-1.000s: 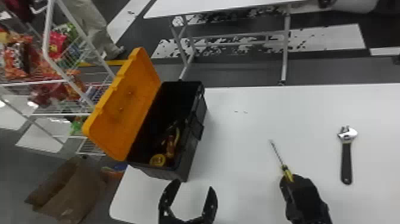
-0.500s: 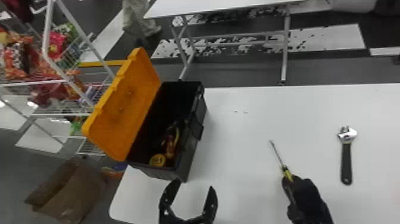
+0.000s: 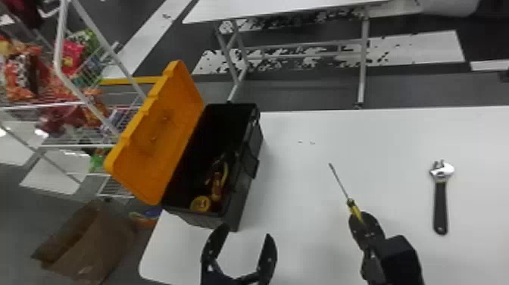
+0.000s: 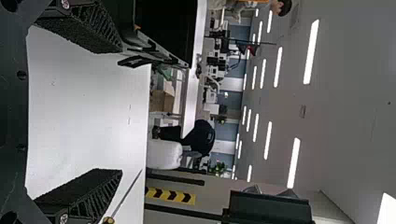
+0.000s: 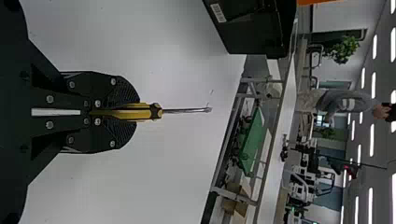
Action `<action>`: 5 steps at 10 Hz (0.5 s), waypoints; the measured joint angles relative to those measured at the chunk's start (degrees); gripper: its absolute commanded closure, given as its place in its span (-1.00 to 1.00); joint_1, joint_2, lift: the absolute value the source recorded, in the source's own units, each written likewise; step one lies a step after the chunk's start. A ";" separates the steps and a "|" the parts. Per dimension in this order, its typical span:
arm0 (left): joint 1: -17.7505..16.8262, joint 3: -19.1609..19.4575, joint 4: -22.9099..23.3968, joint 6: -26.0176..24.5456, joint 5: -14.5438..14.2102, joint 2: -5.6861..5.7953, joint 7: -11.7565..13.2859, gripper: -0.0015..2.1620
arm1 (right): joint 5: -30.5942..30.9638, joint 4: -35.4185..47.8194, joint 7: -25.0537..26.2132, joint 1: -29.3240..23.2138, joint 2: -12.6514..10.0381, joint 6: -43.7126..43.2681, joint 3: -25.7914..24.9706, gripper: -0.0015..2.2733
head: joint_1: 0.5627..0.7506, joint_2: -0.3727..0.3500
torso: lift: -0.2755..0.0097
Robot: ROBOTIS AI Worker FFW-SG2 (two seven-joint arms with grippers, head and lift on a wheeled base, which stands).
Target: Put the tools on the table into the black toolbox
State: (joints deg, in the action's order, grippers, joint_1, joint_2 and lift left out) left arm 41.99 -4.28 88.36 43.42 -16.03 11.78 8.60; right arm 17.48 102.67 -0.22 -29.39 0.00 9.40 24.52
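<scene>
My right gripper [image 3: 361,223] is at the table's lower right, shut on the yellow handle of a screwdriver [image 3: 353,208] whose shaft points away toward the back left. In the right wrist view the gripper [image 5: 126,112] clamps the screwdriver [image 5: 149,112] between its two fingers. My left gripper [image 3: 248,235] stands open just in front of the toolbox; in the left wrist view that gripper [image 4: 109,112] has bare table between its fingers. The black toolbox [image 3: 242,193], its orange lid [image 3: 151,140] raised, holds pliers [image 3: 217,185] and a yellow round tool [image 3: 200,203]. An adjustable wrench [image 3: 440,201] lies at the right.
The white table [image 3: 303,182] stretches between toolbox and wrench. A wire rack [image 3: 72,145] with snack bags stands left of the toolbox, and a cardboard box [image 3: 94,242] sits on the floor at lower left. Another table [image 3: 288,9] is farther back.
My right gripper has lifted the screwdriver off the table, its wrist turning a little. The left gripper, toolbox and wrench have kept their places.
</scene>
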 measured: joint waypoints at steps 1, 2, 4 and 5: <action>0.03 0.08 0.59 0.03 -1.42 0.03 1.55 -0.93 | 0.23 0.41 -1.87 -0.95 0.00 -3.61 -0.50 0.97 | 0.41 1.00 | 0.41; 0.18 0.22 1.58 -0.12 -3.54 0.27 3.56 -0.93 | 0.39 0.50 -3.63 -1.86 0.00 -7.45 -0.99 0.97 | 0.41 1.00 | 0.41; 0.32 0.74 3.98 -1.61 -6.45 0.71 5.99 -0.93 | 1.70 0.46 -7.93 -3.68 0.00 -15.01 -1.78 0.97 | 0.41 1.00 | 0.41; 0.28 1.48 5.39 -3.95 -8.16 0.83 7.60 -0.93 | 3.23 0.45 -8.94 -4.62 0.00 -17.48 -1.84 0.97 | 0.41 1.00 | 0.41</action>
State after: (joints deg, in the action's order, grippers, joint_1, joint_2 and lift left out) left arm 42.27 -2.79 93.75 39.47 -24.19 12.61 16.21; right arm 20.71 103.12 -9.16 -34.01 0.00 -8.08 22.69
